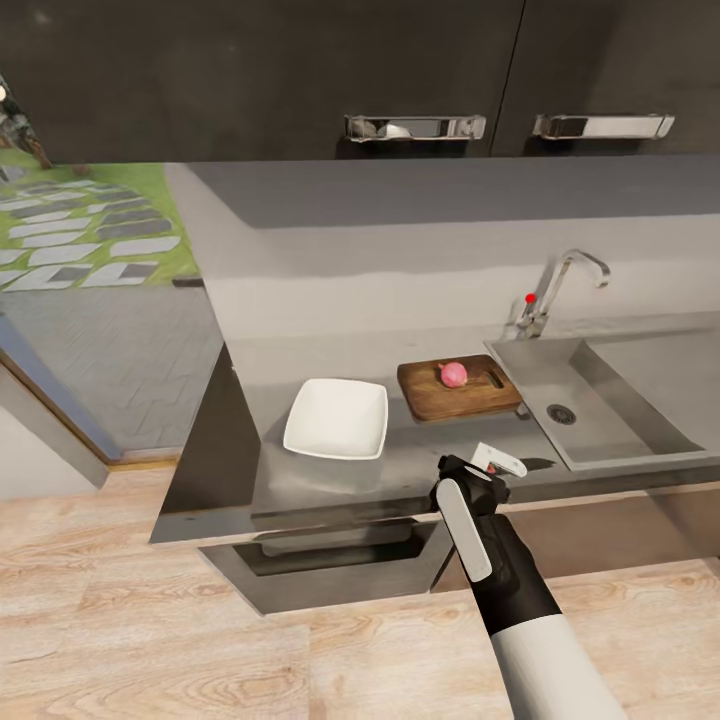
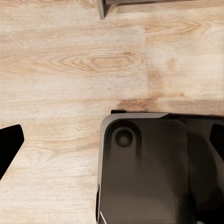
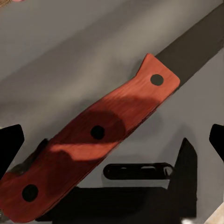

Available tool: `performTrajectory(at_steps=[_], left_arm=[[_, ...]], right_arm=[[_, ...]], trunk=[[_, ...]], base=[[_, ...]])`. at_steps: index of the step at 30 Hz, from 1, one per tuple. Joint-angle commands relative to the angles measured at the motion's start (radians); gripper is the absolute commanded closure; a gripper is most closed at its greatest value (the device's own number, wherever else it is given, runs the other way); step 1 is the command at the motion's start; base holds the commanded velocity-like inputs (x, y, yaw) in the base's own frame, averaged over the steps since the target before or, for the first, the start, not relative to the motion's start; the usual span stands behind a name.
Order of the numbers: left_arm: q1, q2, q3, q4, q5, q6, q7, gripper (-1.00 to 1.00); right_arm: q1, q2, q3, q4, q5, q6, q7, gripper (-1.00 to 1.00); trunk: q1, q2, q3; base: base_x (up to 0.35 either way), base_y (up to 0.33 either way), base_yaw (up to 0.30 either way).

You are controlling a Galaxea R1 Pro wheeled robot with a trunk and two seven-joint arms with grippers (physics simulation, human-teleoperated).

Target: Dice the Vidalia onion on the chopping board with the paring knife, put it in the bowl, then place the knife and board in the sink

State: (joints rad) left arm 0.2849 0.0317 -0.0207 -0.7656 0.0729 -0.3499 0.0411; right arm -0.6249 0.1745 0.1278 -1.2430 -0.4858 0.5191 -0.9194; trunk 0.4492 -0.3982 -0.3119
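Note:
The pinkish onion [image 1: 453,374] rests on the dark wooden chopping board [image 1: 462,398], which lies on the countertop [image 1: 330,478] just left of the steel sink [image 1: 600,425]. The white squarish bowl [image 1: 336,418] stands left of the board. The paring knife [image 1: 497,460] lies near the counter's front edge; its red riveted handle [image 3: 100,135] runs slantwise between the fingertips [image 3: 10,142] of my right gripper [image 1: 487,468]. That gripper [image 3: 112,140] hangs just above the handle, open, its fingers well apart on either side. My left gripper [image 2: 112,140] is open over the floor, holding nothing.
The chrome tap [image 1: 565,275] with its red knob stands behind the sink. Dark upper cabinets [image 1: 300,70] hang above the counter. A lower drawer [image 1: 330,560] juts out under the counter edge. Wooden floor [image 2: 84,60] and my dark base [image 2: 154,172] lie under the left gripper.

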Motion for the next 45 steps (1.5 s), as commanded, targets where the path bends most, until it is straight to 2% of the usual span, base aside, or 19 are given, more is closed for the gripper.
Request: performTrajectory(at_steps=[1, 11, 33, 34, 45], left_arm=[[0.000, 0.001, -0.002, -0.001, 0.007, -0.001, 0.002, -1.00], [0.000, 0.001, -0.002, -0.001, 0.007, -0.001, 0.002, -1.00], [0.000, 0.000, -0.004, -0.001, 0.007, -0.001, 0.002, -1.00], [0.000, -0.001, -0.004, -0.001, 0.007, -0.001, 0.002, -1.00], [0.000, -0.006, -0.004, -0.001, 0.007, -0.001, 0.001, -1.00]], right_arm=[[-0.001, 0.000, 0.001, -0.001, -0.006, 0.006, -0.007, -1.00], [-0.001, 0.000, 0.001, -0.001, -0.007, 0.006, -0.007, -1.00], [-0.001, 0.000, 0.001, -0.001, -0.008, 0.006, -0.007, -1.00], [-0.001, 0.000, 0.001, -0.001, -0.007, 0.006, -0.007, 1.00], [-0.001, 0.000, 0.001, -0.001, -0.007, 0.006, -0.007, 1.00]], trunk=[[0.001, -0.002, -0.003], [0.001, -0.002, -0.015], [0.001, -0.002, -0.038], [0.001, -0.002, -0.039], [0.001, -0.002, -0.039]], base=[[0.119, 0.000, 0.000], [0.123, 0.000, 0.000], [0.004, 0.000, 0.000], [0.000, 0.000, 0.000], [0.000, 0.000, 0.000]])
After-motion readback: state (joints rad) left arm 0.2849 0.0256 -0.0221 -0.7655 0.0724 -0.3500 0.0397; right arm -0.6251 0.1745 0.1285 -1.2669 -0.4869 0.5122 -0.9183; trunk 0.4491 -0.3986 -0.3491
